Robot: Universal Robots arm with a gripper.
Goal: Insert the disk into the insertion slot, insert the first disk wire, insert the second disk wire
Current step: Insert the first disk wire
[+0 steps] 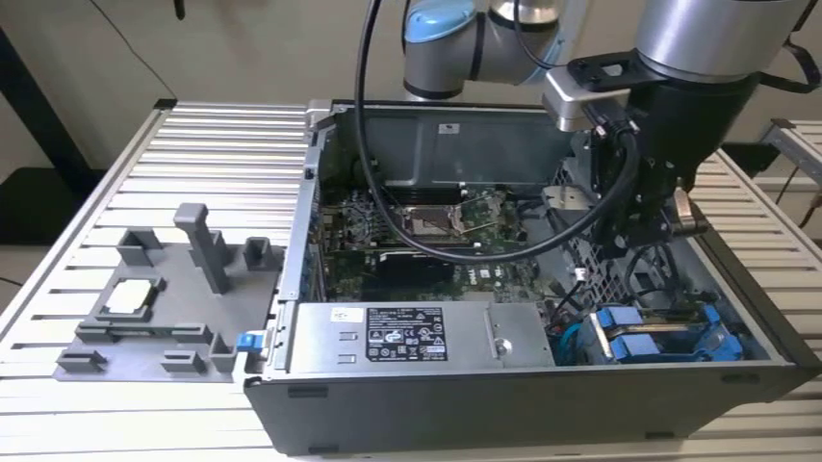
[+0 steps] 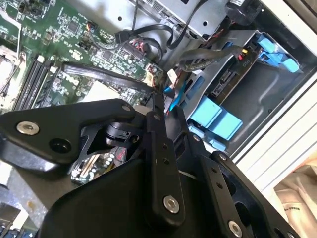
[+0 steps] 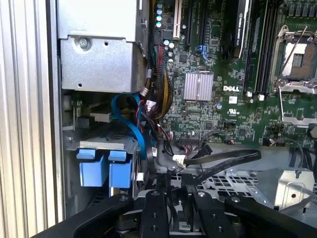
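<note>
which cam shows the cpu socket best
First wrist view: the CPU socket is close, its metal frame and centre plain, one side cut off. The exterior view shows it whole but small. The second wrist view catches a sliver.

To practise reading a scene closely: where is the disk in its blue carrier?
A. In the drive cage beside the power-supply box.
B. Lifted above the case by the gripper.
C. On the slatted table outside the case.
A: the disk sits low in the insertion slot, next to the power-supply box.
</note>
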